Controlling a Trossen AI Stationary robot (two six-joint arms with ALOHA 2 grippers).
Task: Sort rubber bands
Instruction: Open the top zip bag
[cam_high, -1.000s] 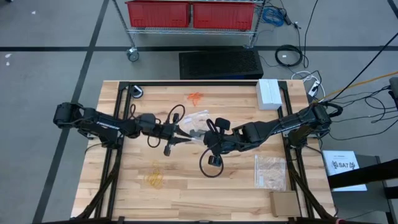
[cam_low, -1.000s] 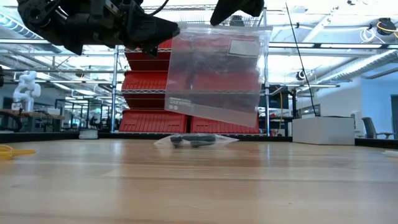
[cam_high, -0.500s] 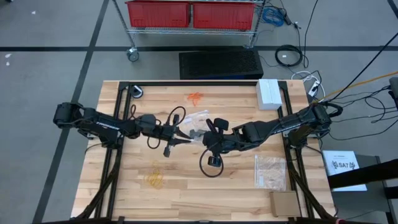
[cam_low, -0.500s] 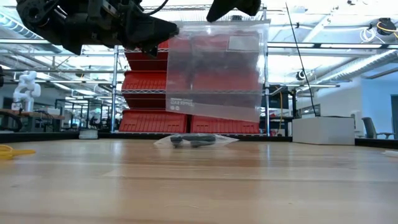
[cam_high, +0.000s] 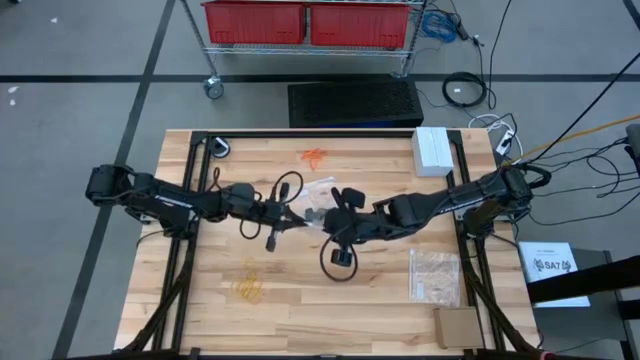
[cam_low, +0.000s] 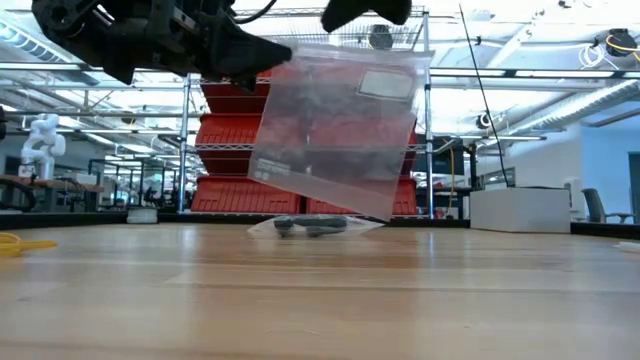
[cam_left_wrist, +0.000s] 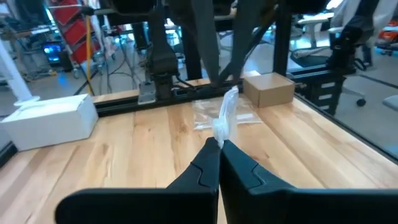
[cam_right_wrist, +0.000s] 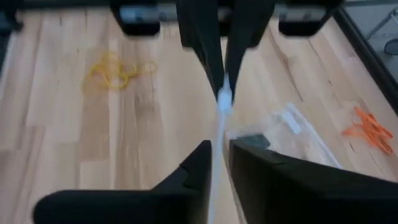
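Left claw clamped on clear bag mid-bench, right claw slightly apart around bag edge, orange rubber bands at 12 o'clock, yellow rubber bands at 7, black rubber bands under bag

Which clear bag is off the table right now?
The clear bag hanging mid-table between the left gripper and right gripper. The other bags lie flat on the wood.
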